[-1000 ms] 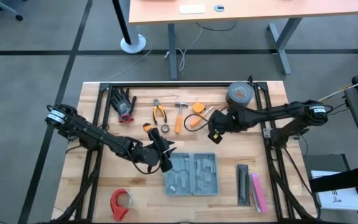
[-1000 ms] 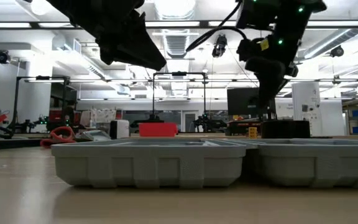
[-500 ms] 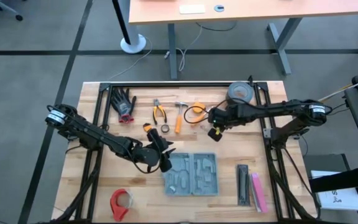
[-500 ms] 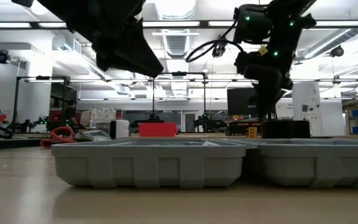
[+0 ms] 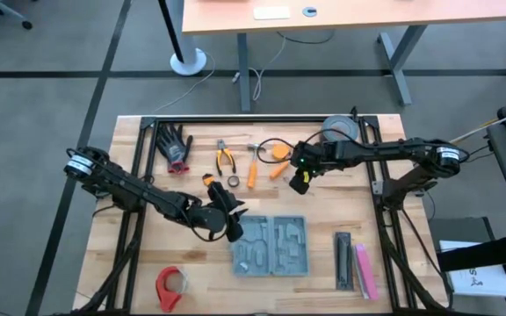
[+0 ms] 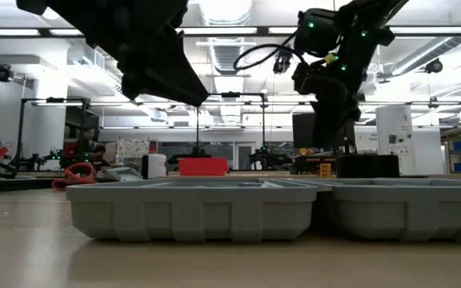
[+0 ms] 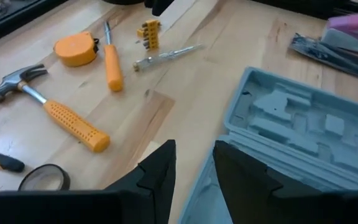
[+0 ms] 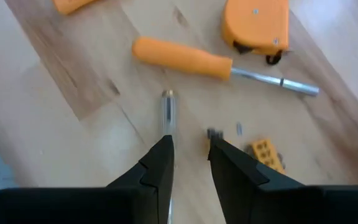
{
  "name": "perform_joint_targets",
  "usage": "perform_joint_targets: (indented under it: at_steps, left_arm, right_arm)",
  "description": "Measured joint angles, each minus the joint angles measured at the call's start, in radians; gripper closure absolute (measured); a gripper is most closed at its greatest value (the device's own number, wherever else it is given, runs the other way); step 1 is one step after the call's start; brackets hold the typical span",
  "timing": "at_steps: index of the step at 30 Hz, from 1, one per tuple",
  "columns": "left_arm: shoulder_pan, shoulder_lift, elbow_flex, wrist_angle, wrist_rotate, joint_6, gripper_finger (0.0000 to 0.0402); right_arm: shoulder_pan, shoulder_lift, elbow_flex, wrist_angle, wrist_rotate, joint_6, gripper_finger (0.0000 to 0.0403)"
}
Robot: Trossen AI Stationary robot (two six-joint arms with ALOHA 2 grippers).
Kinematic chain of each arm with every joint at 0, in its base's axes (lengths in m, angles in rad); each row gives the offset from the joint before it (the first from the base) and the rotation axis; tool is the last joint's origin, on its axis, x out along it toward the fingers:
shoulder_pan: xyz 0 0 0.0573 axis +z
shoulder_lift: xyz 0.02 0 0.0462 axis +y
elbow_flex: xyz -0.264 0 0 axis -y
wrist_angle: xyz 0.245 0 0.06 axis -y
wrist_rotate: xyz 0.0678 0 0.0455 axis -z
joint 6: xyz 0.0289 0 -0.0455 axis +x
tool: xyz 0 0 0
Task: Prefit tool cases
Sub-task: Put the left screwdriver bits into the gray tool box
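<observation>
The tool case [image 5: 271, 246] lies open and flat on the wooden table, its grey moulded tray up [image 7: 303, 137]. My left gripper [image 5: 234, 225] hovers over the case's left edge, well above it in the low view [image 6: 189, 90]. Its fingers are open by a narrow gap [image 7: 194, 169] with nothing in it. My right gripper [image 5: 298, 177] hangs farther back over loose tools, pointing steeply down and open [image 8: 191, 158]. Below it lie a thin clear-handled driver [image 8: 168, 112] and a yellow bit holder [image 8: 266, 152].
At the back lie an orange screwdriver [image 8: 185, 59], a tape measure [image 8: 257, 22], a hammer [image 7: 55, 109], pliers [image 5: 225, 160], black gloves [image 5: 176, 145] and a grey tape roll [image 5: 339, 132]. Red tape [image 5: 171, 285] sits front left, black and pink bars [image 5: 354, 263] front right.
My right gripper has swung toward the table's left and a little toward its far edge, tipping more steeply down, and now stands over the thin driver and bit holder. The left gripper has stayed over the case's left edge.
</observation>
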Motion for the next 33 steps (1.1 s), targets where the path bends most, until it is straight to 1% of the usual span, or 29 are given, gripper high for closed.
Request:
perform_joint_targets:
  at_steps: [7, 10, 15, 20, 28, 33]
  left_arm:
    - [0.011, 0.000, 0.000, 0.000, 0.003, -0.008, 0.0260]
    - [0.011, 0.000, 0.000, -0.001, 0.031, -0.009, 0.0251]
    - [0.011, 0.000, -0.003, -0.007, 0.047, -0.009, 0.0242]
    - [0.012, 0.000, -0.004, -0.007, 0.047, -0.009, 0.0246]
    - [0.012, -0.001, -0.004, -0.012, 0.051, -0.015, 0.0261]
    - [0.012, -0.001, -0.004, -0.012, 0.051, -0.015, 0.0268]
  right_arm:
    - [-0.025, 0.055, 0.047, -0.006, -0.027, -0.048, 0.0309]
    - [-0.028, 0.070, 0.047, -0.016, -0.022, -0.060, 0.0312]
    - [-0.032, 0.092, 0.048, -0.093, -0.019, -0.060, 0.0320]
    - [-0.040, 0.104, 0.043, -0.100, -0.019, -0.068, 0.0325]
    - [-0.056, 0.124, 0.039, -0.073, -0.018, -0.076, 0.0309]
    - [-0.061, 0.149, 0.035, -0.060, -0.019, -0.083, 0.0307]
